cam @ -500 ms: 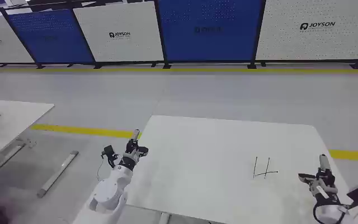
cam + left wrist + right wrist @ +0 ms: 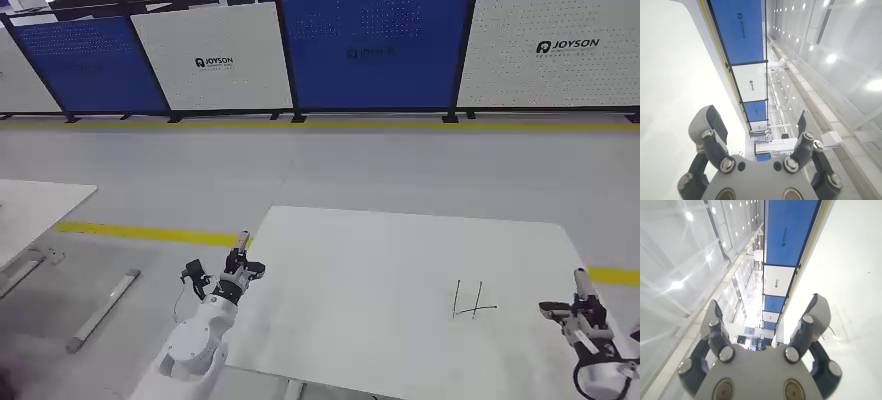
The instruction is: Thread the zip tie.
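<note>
A wide white table (image 2: 400, 250) takes up the middle of the top view, standing on a grey floor (image 2: 320, 165) marked with a yellow line (image 2: 150, 234). A row of blue and white panels (image 2: 375, 55) runs along the far side of the room. A corner of a second white table (image 2: 35, 205) shows at the far left. The left arm (image 2: 200, 335), white and jointed, comes up at the near left corner of the main table, with the left gripper (image 2: 241, 255) over the table's left edge, well apart from the task's things. In its own wrist view the left gripper (image 2: 761, 123) has its two fingers (image 2: 715, 121) spread wide with nothing between them, and the table (image 2: 668, 75) runs along one side. The right gripper (image 2: 577, 300) sits at the table's right edge, near the front. In its wrist view the right gripper (image 2: 766, 309) is likewise spread wide and holds nothing. The zip ties (image 2: 472, 300), a few thin dark strips, lie flat on the table in its near right part, between the table's middle and the right gripper, closer to that gripper but not touching it. Two of them run away from the robot and one crosses them. In the right wrist view the zip ties (image 2: 831, 330) show as thin dark lines on the table (image 2: 851, 266) just past one finger (image 2: 819, 311).
</note>
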You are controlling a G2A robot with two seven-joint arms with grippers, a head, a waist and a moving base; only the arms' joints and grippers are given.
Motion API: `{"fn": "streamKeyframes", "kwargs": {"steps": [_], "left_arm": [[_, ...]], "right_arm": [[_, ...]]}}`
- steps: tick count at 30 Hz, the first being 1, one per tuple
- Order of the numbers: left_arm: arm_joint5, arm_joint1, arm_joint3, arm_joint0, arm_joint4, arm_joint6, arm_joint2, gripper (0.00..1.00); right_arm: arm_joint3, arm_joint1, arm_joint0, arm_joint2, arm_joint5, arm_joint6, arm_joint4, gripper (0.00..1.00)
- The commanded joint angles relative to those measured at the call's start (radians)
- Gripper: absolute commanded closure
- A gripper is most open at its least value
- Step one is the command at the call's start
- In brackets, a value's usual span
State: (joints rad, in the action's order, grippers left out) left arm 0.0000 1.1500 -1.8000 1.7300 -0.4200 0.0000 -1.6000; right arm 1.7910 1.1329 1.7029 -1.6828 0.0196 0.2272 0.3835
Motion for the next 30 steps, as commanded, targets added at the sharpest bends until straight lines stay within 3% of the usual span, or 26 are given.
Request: {"fn": "streamKeyframes", "kwargs": {"steps": [1,4,5,17,20,24,27,30], "left_arm": [[0.000,0.000,0.000,0.000,0.000,0.000,0.000,0.00],[0.000,0.000,0.000,0.000,0.000,0.000,0.000,0.00],[0.000,0.000,0.000,0.000,0.000,0.000,0.000,0.00],[0.000,0.000,0.000,0.000,0.000,0.000,0.000,0.00],[0.000,0.000,0.000,0.000,0.000,0.000,0.000,0.00],[0.000,0.000,0.000,0.000,0.000,0.000,0.000,0.00],[0.000,0.000,0.000,0.000,0.000,0.000,0.000,0.00],[0.000,0.000,0.000,0.000,0.000,0.000,0.000,0.00]], "right_arm": [[-0.017,-0.010,-0.019,-0.042,-0.018,0.171,0.044,0.00],[-0.064,-0.028,-0.063,-0.098,-0.064,0.419,0.074,0.00],[-0.076,-0.032,-0.073,-0.109,-0.067,0.439,0.065,0.00],[-0.084,-0.034,-0.077,-0.099,-0.079,0.468,0.052,0.00],[-0.151,-0.047,-0.146,-0.111,-0.124,0.639,0.083,0.00],[-0.239,-0.070,-0.240,-0.132,-0.130,0.804,0.018,0.00],[-0.295,-0.083,-0.306,-0.111,-0.127,0.896,-0.048,0.00],[-0.396,-0.092,-0.384,-0.065,-0.129,0.964,-0.102,0.00]]}}
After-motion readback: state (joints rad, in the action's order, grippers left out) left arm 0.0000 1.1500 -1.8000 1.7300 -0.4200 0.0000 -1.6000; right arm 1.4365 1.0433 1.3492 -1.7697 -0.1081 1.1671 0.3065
